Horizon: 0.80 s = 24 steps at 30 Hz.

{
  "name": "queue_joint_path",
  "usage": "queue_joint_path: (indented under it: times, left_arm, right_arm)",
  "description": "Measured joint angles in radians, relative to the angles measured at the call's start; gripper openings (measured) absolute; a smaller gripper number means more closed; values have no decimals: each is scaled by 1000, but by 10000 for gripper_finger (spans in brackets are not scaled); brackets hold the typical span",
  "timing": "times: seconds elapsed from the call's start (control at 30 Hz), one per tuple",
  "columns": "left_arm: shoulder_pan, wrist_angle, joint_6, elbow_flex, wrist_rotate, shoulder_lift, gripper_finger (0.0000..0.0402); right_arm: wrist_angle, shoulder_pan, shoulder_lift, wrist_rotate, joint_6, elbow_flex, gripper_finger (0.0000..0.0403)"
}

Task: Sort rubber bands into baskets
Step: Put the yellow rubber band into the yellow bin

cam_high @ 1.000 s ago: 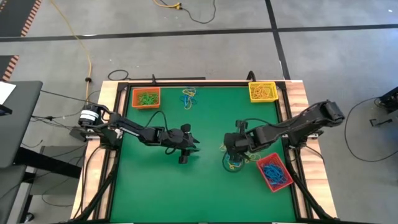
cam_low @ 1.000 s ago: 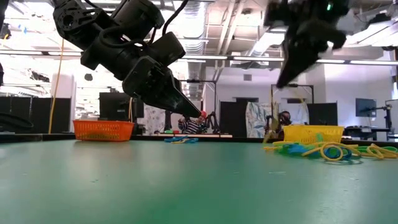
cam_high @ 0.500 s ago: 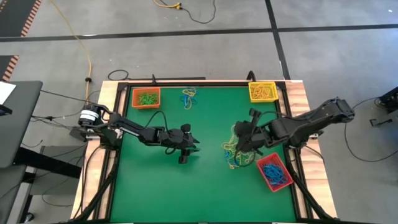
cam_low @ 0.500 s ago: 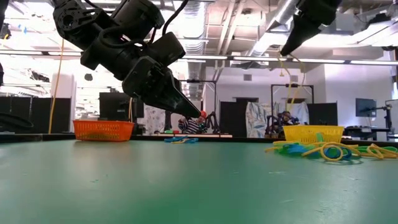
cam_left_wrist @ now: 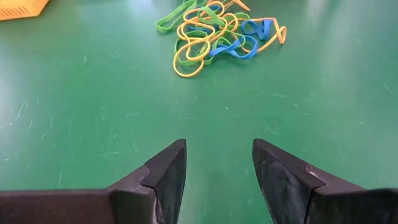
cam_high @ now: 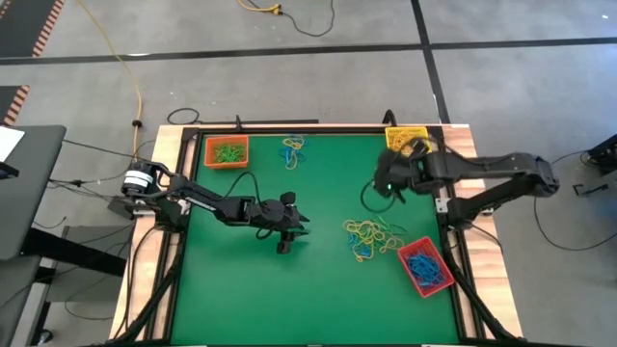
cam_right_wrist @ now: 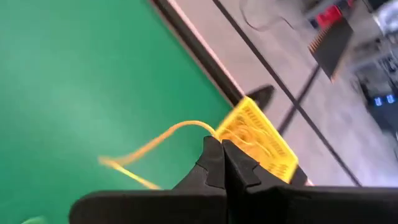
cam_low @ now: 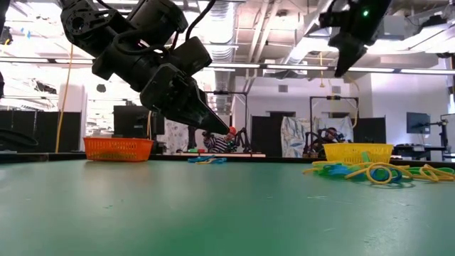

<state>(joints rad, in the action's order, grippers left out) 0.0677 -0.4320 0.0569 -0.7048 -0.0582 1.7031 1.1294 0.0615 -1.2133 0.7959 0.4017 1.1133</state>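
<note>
My right gripper (cam_high: 390,178) is shut on one yellow rubber band (cam_right_wrist: 155,142), high above the table and near the yellow basket (cam_high: 407,142), which also shows just beyond the fingertips in the right wrist view (cam_right_wrist: 255,140). A loose pile of mostly yellow rubber bands (cam_high: 371,239) lies on the green table at the near right. My left gripper (cam_high: 294,228) hovers open and empty over the table's middle; its wrist view shows a pile of bands (cam_left_wrist: 211,34) ahead of it. The orange basket (cam_high: 227,151) holds green bands. The red basket (cam_high: 424,267) holds blue bands. My right gripper pinches the yellow band at one end of its loop (cam_right_wrist: 198,124) between its two fingertips (cam_right_wrist: 214,152). The fingers point down, as the low view (cam_low: 346,64) shows. The band trails away from the fingertips in a slack curve, lifted clear of the table.
A second small heap of yellow, blue and green bands (cam_high: 293,150) lies at the table's far edge between the orange and yellow baskets. The table's raised rim (cam_high: 443,183) runs close by the right arm. Open green surface lies between the two grippers.
My right gripper has risen from the near-right pile and gone toward the table's far right, toward the yellow basket, shut on a yellow band that has come up clear of the pile. The pile stays on the table, a little rearranged.
</note>
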Motion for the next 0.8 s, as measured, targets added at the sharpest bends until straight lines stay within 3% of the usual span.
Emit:
queue_joint_path:
  times: [0.47, 0.8]
  left_arm:
    - [0, -1, -9, 0, 0, 0, 175]
    - [0, -1, -17, 0, 0, 0, 175]
  right_arm:
    - [-89, 477, 11, -12, -265, 0, 12]
    - [-274, 746, -5, -221, -415, 0, 12]
